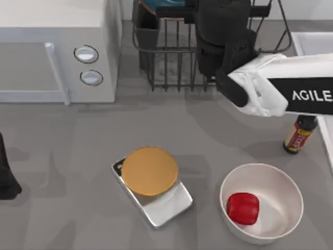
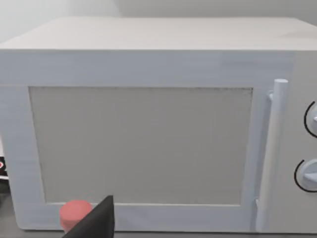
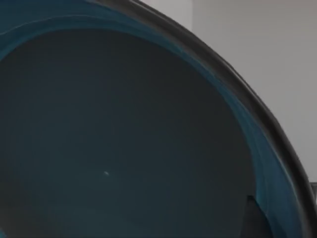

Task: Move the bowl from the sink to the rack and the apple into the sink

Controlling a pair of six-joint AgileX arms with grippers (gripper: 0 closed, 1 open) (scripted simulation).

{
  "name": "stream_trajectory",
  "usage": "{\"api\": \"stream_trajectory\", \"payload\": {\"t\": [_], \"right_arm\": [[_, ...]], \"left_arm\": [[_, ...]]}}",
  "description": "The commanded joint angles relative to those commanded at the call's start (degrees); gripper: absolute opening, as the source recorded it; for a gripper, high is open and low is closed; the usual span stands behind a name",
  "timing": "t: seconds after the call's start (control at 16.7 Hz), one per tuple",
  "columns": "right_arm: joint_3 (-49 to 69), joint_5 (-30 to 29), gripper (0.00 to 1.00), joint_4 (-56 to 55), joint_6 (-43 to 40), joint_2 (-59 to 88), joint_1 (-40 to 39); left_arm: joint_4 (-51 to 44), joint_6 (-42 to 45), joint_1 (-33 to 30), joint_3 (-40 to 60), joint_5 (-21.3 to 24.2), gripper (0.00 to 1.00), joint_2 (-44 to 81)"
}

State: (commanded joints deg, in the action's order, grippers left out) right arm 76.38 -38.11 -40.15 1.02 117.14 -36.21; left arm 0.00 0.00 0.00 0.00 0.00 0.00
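Right gripper (image 1: 208,21) is positioned over the rack (image 1: 171,57) at the far edge of the tabletop (image 1: 62,156); whether its fingers are apart or together cannot be determined. Left gripper (image 1: 8,182) is parked at the tabletop's left edge.

Surface: the tabletop is plain grey, backed by a pale wall. Nearest the front edge, toward the right, a white bowl (image 1: 281,192) holds the apple (image 1: 243,208), which is glossy red, rounded and slightly blocky. Left of it, near the centre, a silver scale (image 1: 166,205) carries a round orange disc (image 1: 150,170). A small dark bottle (image 1: 299,134) with a red and yellow label stands near the right edge. The sink (image 1: 312,44), pale with a raised rim, occupies the far right corner. A white microwave (image 1: 52,52) with two round knobs occupies the far left corner.

Task object: the bowl (image 3: 124,134) is teal-blue with a dark interior, seen close up in the right wrist view; a part of its rim is visible at the top of the rack.

Arm pose: the right arm extends from the right edge across to the rack, wrist turned toward the far edge.
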Motion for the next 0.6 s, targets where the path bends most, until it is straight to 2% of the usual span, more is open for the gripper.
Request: {"api": "stream_trajectory", "payload": {"t": [0.6], "right_arm": [[0.00, 0.00, 0.90, 0.00, 0.00, 0.00, 0.00]], "left_arm": [[0.00, 0.00, 0.00, 0.00, 0.00, 1.00, 0.00]]}}
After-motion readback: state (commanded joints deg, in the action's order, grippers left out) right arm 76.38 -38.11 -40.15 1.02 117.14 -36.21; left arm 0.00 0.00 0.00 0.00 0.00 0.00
